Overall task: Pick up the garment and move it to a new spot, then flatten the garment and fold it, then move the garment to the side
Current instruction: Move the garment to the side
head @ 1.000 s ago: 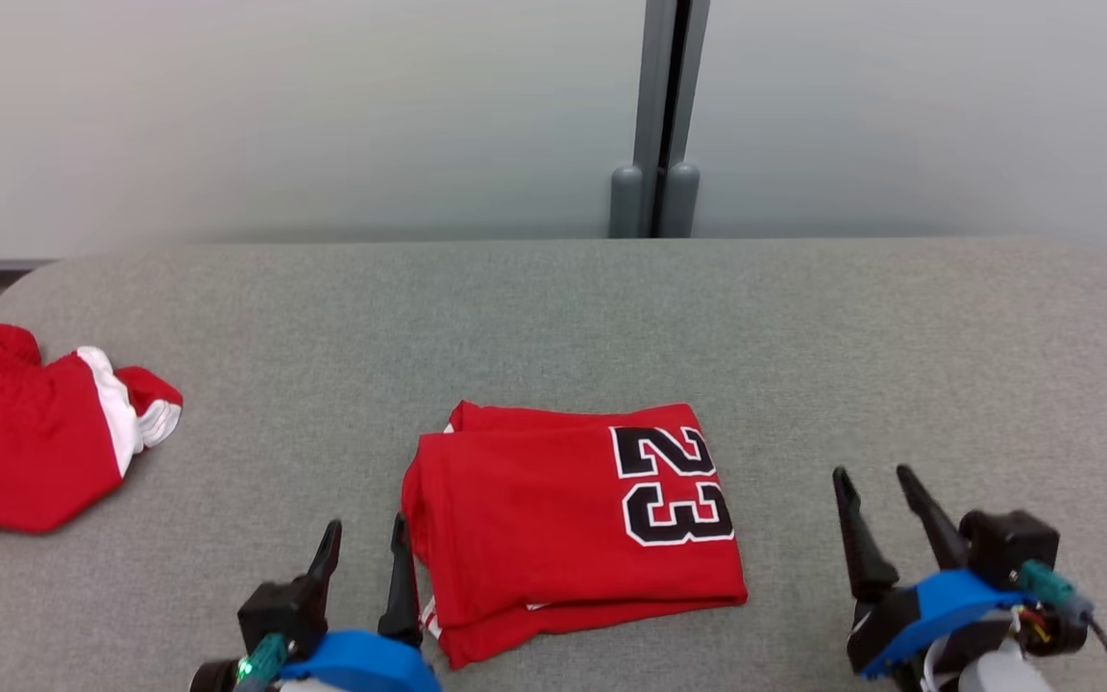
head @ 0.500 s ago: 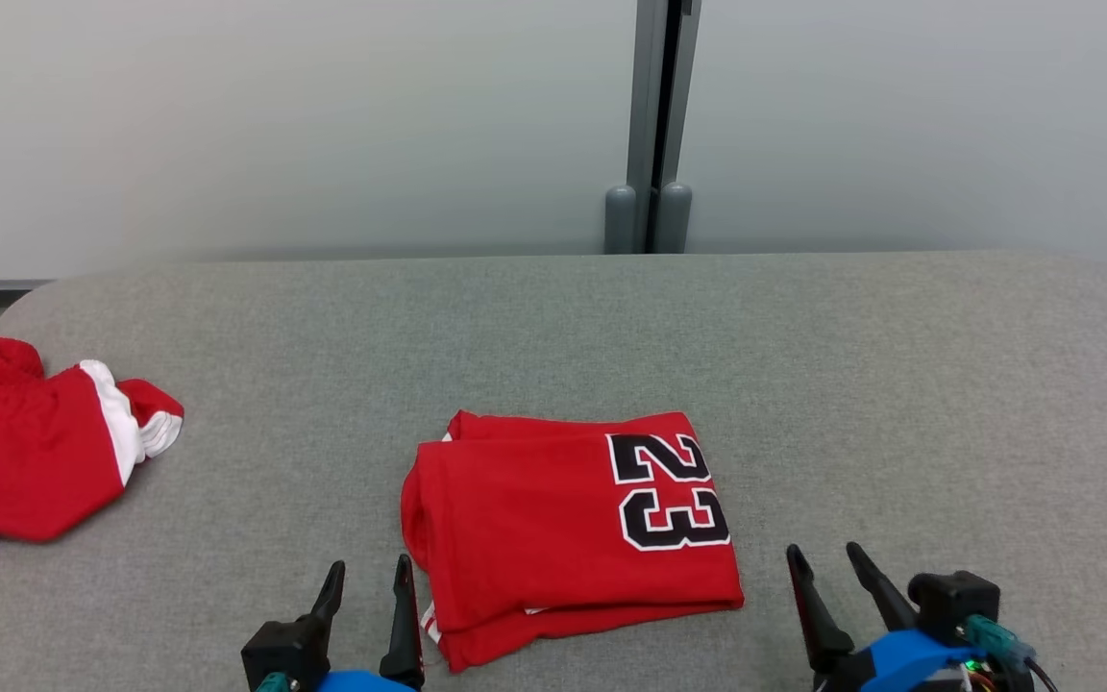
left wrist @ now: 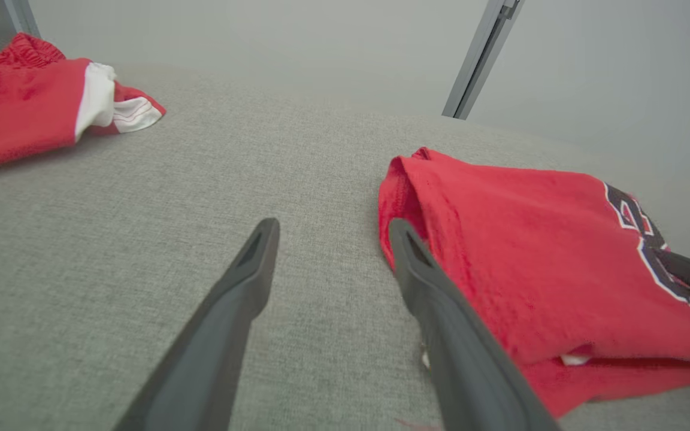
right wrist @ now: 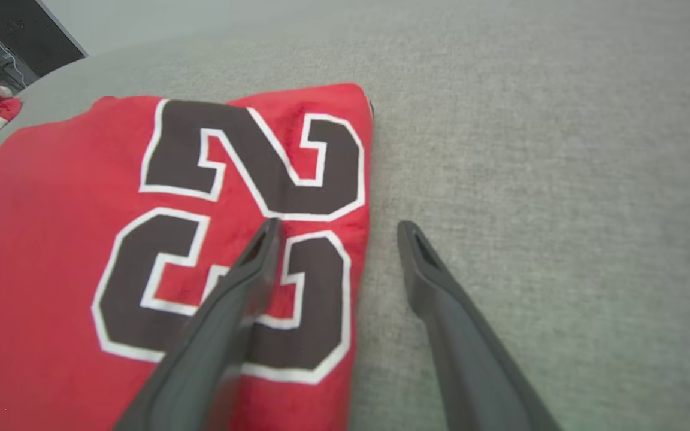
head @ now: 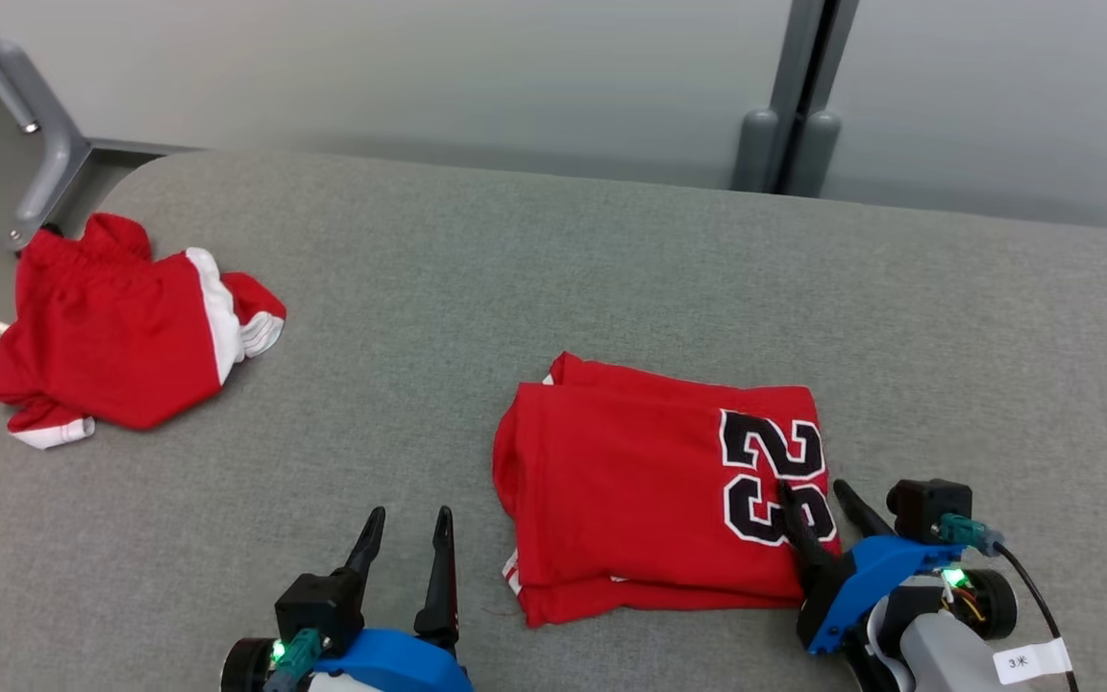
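Your right tool (head: 812, 487) has advanced to straddle one edge of the folded jersey (head: 650, 490); left tool (head: 410, 513) sits just beside the other edge, both released. Folding looks complete; next, grip and shift it aside.

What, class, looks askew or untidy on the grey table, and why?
The red-and-white garment lies crumpled at the far left of the table. The folded number 23 jersey is fairly neat, though its lower layers stick out at the near edge.
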Controlling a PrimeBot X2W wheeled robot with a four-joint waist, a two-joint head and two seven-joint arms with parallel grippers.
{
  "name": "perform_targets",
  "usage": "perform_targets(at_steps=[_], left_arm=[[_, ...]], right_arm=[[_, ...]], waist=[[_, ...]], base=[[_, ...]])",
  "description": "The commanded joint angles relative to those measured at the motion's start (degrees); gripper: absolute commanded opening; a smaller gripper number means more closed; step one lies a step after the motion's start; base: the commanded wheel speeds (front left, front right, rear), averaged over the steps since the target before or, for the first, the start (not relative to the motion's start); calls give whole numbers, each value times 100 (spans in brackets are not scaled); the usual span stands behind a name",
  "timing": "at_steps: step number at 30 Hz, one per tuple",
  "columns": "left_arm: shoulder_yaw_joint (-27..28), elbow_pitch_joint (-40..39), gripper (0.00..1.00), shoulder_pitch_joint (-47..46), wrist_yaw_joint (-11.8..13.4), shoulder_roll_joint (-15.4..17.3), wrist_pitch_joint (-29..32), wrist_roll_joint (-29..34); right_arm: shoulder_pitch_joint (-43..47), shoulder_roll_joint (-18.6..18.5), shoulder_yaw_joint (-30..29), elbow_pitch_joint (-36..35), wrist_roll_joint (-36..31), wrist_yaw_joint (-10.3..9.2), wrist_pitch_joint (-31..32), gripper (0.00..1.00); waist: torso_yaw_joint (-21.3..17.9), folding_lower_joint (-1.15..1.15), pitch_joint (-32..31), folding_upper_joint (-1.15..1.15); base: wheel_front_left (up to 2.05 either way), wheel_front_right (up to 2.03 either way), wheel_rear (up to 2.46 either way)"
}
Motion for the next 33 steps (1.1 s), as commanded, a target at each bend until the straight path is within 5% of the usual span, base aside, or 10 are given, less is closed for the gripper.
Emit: perform_targets(at_steps=[1, 2, 3, 10, 25, 33], left_arm=[[35, -47, 100, -47, 11, -4, -14, -29], [53, -64, 100, -26, 13, -4, -14, -35], [67, -80, 100, -12, 14, -4, -15, -26], [187, -137, 100, -2, -13, -4, -15, -52], [164, -40, 100, -311, -37, -2, -14, -239], [16, 63, 100, -545, -83, 3, -15, -223]], right_arm=[[-82, 0, 70, 231, 139, 1, 52, 47], [-105, 5, 117, 349, 205, 1, 82, 18], [-101, 20, 210, 440, 254, 1, 87, 0], [-216, -67, 453, 241, 479, 0, 5, 0], [-134, -9, 898, -870, 1172, 1, -17, 0], [-231, -217, 1032, -979, 1177, 1, -17, 0]], waist=[[189, -1, 172, 0], [198, -1, 184, 0], [196, -1, 193, 0], [-230, -1, 81, 0], [-3153, -1, -43, 0], [-3835, -1, 247, 0]], base=[[0, 0, 0], [0, 0, 0], [0, 0, 0], [0, 0, 0], [0, 0, 0], [0, 0, 0]])
